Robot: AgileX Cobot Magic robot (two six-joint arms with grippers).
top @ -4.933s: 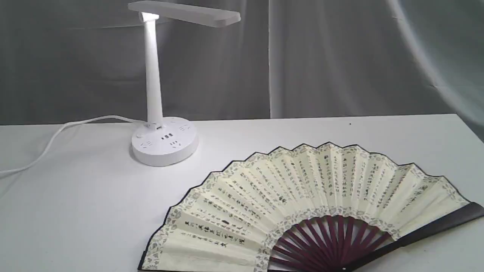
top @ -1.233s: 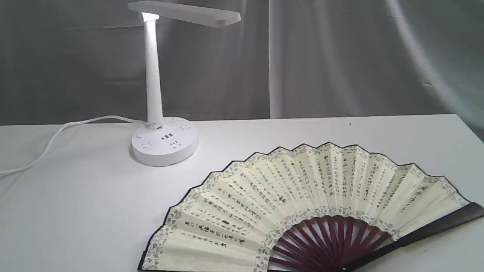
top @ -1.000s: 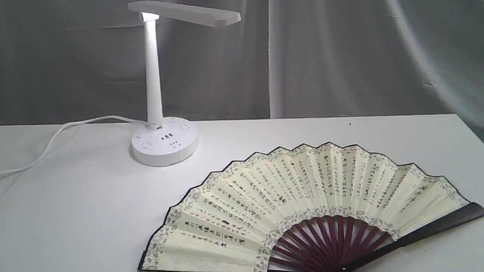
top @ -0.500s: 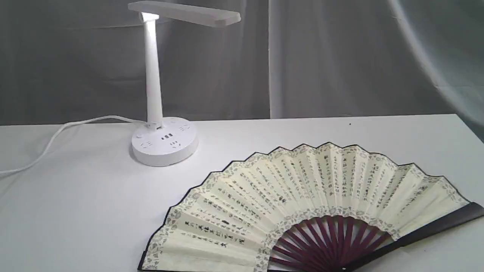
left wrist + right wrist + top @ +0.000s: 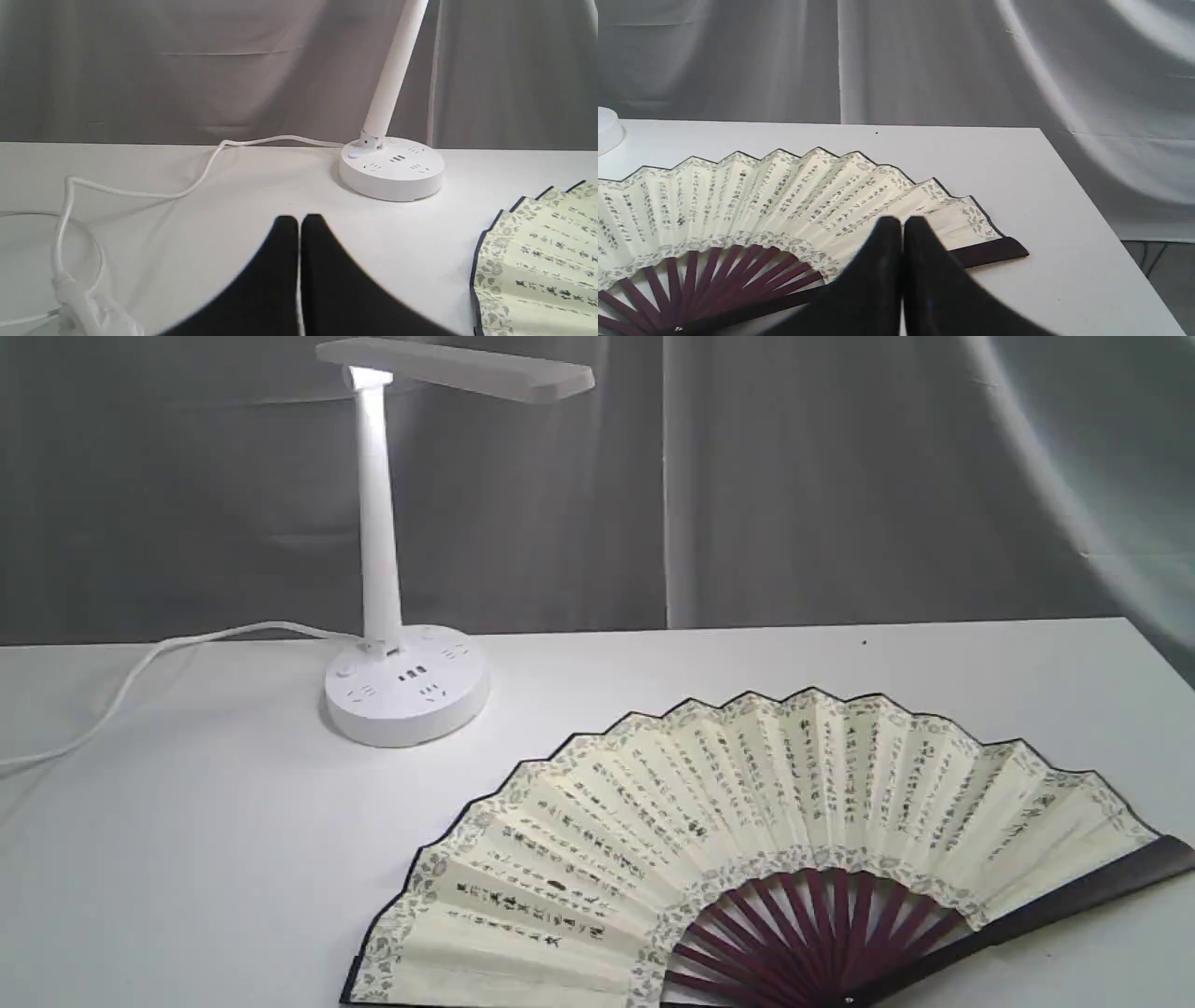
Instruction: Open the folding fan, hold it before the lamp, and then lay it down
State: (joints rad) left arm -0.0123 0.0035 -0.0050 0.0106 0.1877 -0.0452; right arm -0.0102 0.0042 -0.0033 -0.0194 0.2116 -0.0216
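Folding fan: the large pleated cream paper folding fan (image 5: 747,803), with black calligraphy columns, a patterned grey border and dark maroon wooden ribs, lies spread wide and flat on the white table (image 5: 187,859). It is at the near right, with its pivot at the near edge and its arc facing the far side.
Fan guards: one dark guard points out toward the table's right edge, and the other end of the spread lies low at the near left.
Lamp: the white plastic desk lamp (image 5: 378,541) with a flat bar head stands upright at the far left on its round socketed base. It is apart from the fan, and a bright glow shows where the stem meets the head.
Cord: a white cord (image 5: 140,672) trails left from the lamp base across the table.
My left hand: my left hand (image 5: 299,219) is closed, black fingertips pressed together with nothing between them. It sits over bare table on the near side of the lamp base, with the fan's left tip off to its right.
My right hand: my right hand (image 5: 902,219) is closed the same way and empty. It sits in front of the fan's right guard, and I cannot tell whether it touches it.
Backdrop: a grey draped curtain (image 5: 840,476) hangs behind the table.
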